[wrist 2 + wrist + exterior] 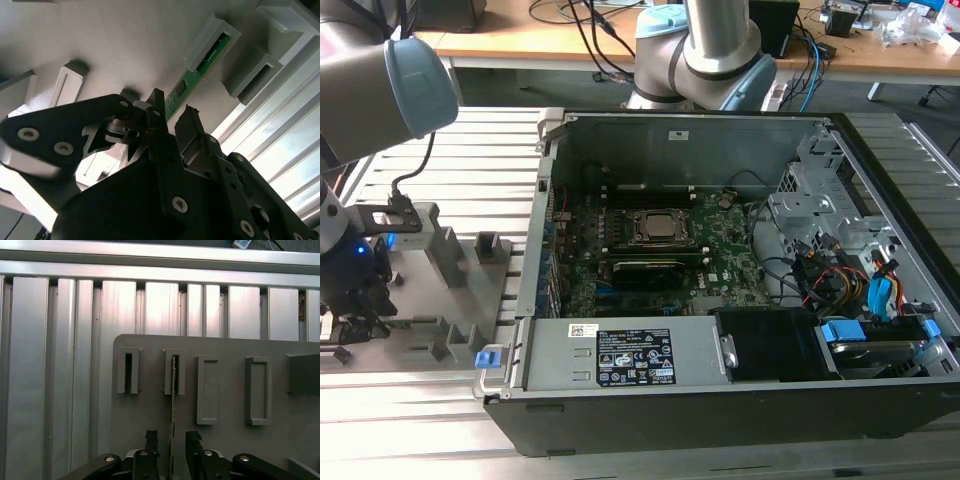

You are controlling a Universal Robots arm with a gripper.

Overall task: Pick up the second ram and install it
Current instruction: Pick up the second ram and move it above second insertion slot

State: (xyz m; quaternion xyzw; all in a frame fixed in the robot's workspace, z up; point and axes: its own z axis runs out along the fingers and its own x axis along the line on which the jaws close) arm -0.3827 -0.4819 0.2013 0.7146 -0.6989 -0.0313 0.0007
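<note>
The hand (172, 445) has its fingers (152, 442) apart, one each side of the second ram (173, 390) (a thin green stick), which points straight ahead into its gray slot (181, 371).

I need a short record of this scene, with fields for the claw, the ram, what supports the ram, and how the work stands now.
claw: claw open, one finger on each side of the stick, gaps visible in the first wrist view
ram: second ram stands on edge, one end in a slotted holder
support: gray fixture plate, at the exterior view's left of the open computer case
status: not gripped, not lifted
</note>
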